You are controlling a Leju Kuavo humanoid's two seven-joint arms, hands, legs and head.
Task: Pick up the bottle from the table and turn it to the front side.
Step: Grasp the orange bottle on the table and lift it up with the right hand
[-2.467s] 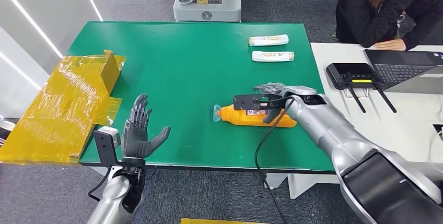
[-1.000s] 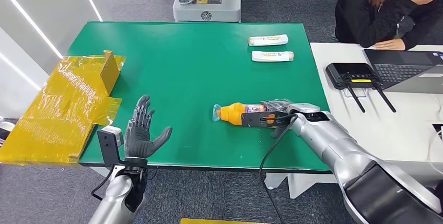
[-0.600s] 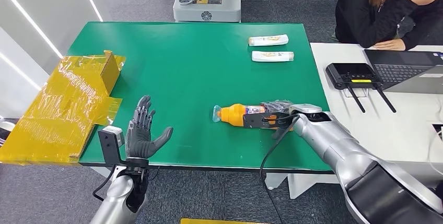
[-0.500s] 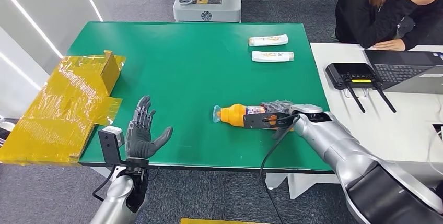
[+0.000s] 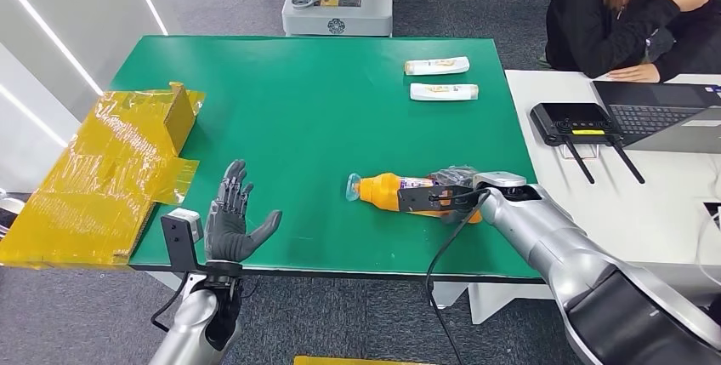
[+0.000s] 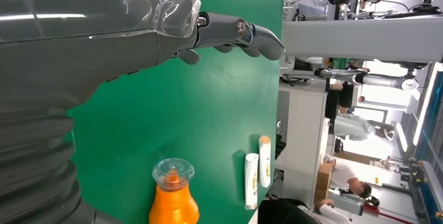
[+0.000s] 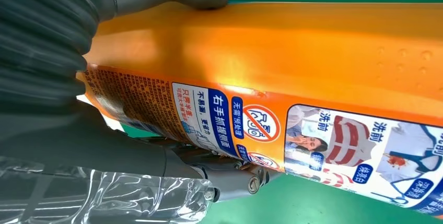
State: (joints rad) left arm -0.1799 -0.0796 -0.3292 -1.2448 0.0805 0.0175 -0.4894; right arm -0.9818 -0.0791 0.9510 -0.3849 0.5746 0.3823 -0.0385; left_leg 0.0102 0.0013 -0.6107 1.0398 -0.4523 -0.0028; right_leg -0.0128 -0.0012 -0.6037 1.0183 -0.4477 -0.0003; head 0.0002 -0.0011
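The right hand (image 5: 449, 196) has closed around the orange detergent bottle (image 5: 387, 188) lying on the green counter (image 5: 315, 101) and rolled it slightly, so turning has begun, while the left hand (image 5: 231, 220) hovers empty, fingers spread.

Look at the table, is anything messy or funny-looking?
The orange bottle lies on its side, cap pointing left, with the right hand gripping it. The yellow-taped box juts over the table's left edge. Nothing looks spilled or broken.
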